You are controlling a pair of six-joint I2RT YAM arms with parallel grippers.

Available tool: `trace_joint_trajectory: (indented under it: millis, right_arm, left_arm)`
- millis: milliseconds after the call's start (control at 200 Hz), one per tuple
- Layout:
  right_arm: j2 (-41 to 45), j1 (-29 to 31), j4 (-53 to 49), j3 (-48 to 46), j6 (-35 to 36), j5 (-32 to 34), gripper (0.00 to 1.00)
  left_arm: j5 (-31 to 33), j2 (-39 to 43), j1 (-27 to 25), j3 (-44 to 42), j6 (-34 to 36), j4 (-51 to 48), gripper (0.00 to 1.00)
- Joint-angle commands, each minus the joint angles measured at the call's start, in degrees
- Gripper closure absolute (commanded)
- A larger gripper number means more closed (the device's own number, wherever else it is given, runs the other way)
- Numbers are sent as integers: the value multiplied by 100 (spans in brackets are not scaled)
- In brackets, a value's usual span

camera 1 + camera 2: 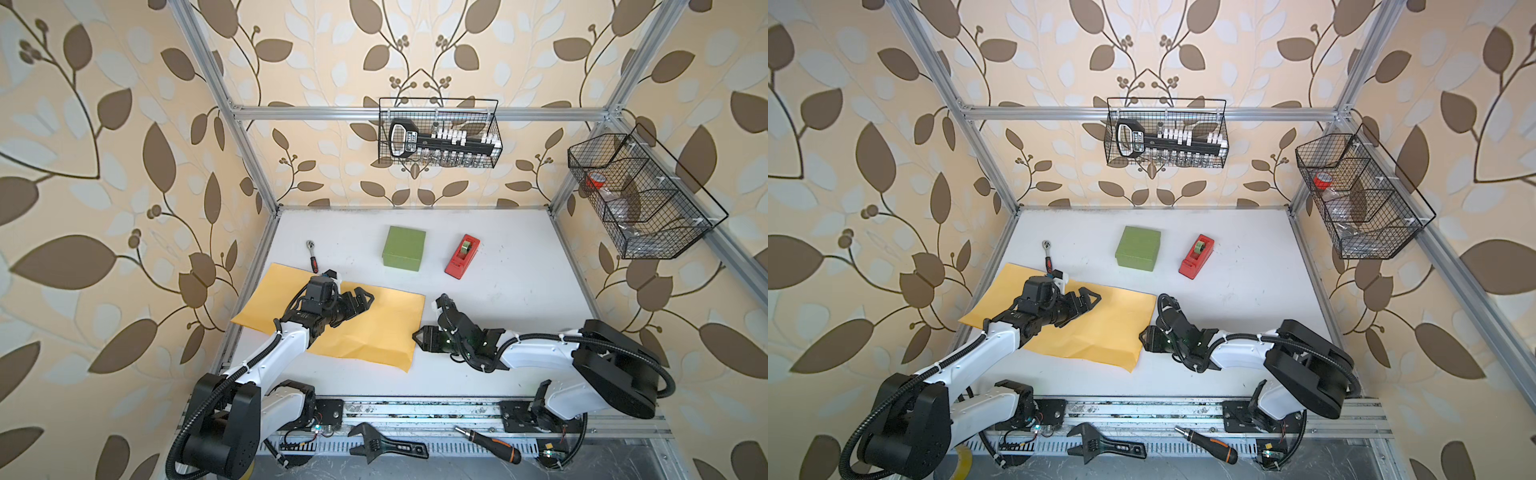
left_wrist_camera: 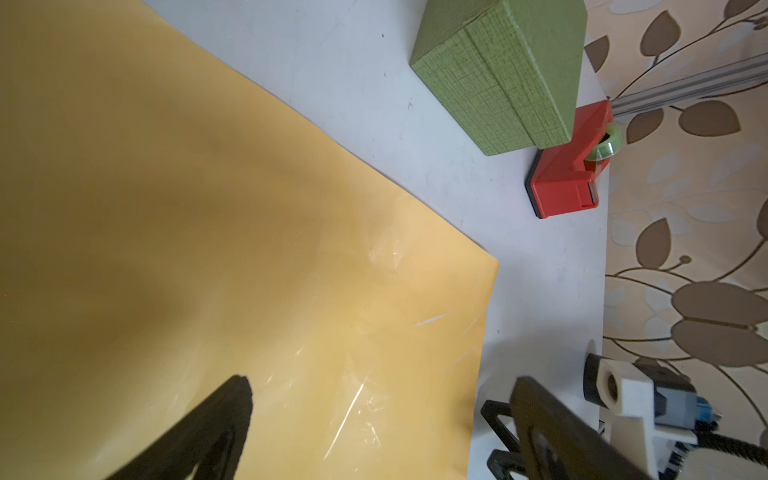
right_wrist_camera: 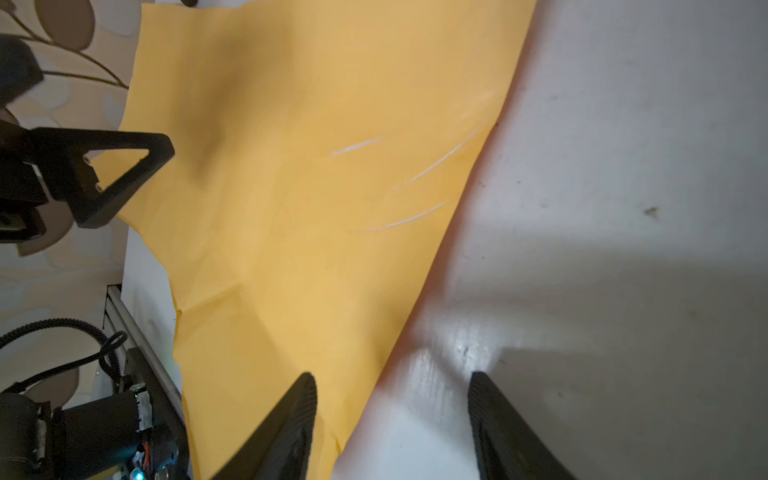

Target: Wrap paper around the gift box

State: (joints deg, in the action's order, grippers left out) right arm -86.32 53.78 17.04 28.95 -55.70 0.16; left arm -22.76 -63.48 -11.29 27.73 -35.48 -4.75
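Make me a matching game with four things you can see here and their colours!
Things:
1. gift box
2. paper
3. tape dispenser
4. adjustable wrench

Colours:
A. red
B. black
C. green
D. yellow

Right pairs: 1-C, 2-D, 3-A, 4-B.

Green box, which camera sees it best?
Both top views: the whole gift box shows, sitting on the white table beside the red tape dispenser. The left wrist view has it closer but cut off at the picture's edge. The right wrist view misses it.
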Motion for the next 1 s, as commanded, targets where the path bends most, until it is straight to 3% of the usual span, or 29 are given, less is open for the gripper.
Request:
trace_joint_trajectory:
  millis: [0,245,365,485,575,720,875,915,995]
  right_arm:
    - [-365,86,743,108,-645,-101,45]
    - [-878,277,1646,10,-1239,111,64]
    - [-865,258,1968,-12,-1277,220,83]
    - [-540,84,1484,-6,-823,-95,100]
    - [-10,-250,718,-337,-358,-568,100]
    - [1595,-1423,-1147,-1110,566,-1337,100]
    - [3435,-3487,-3746,-1093,1965,-1783,100]
    - [3673,-4070,-4130,-1030,2169,-1912,100]
    - [3682,-4866,-3956,-1037,2107,-2550,100]
  left_arm:
    - [-38,157,-29,-18,269,-130,1]
    - [1,343,-31,-55,262,-174,1]
    - [-84,430,-31,-31,164,-191,1]
    - [-315,605,-44,1,-32,-179,1]
    - [-493,715,-66,31,-137,-179,1]
    - [-467,751,-88,36,-169,-181,1]
    - [-449,565,-127,57,-225,-53,1]
    - [-423,512,-160,60,-231,-6,2]
    - [-310,357,-239,57,-248,79,2]
